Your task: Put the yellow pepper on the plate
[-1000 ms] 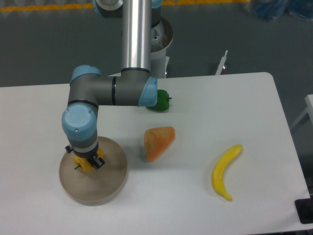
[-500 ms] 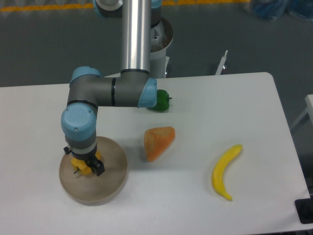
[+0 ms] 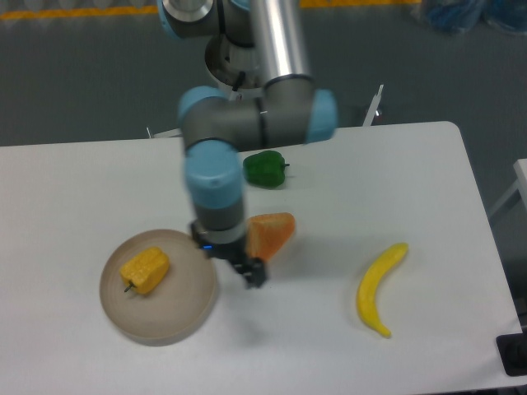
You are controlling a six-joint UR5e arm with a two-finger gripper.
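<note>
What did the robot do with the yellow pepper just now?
The claw let go of the yellow pepper, which now lies on the plate. The arm then swung right, off the plate, toward the orange wedge. The green pepper, banana and plate stayed put.

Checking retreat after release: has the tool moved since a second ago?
Yes. The tool has left the yellow pepper on the plate and shifted right, now at the plate's right rim, beside the orange wedge.
</note>
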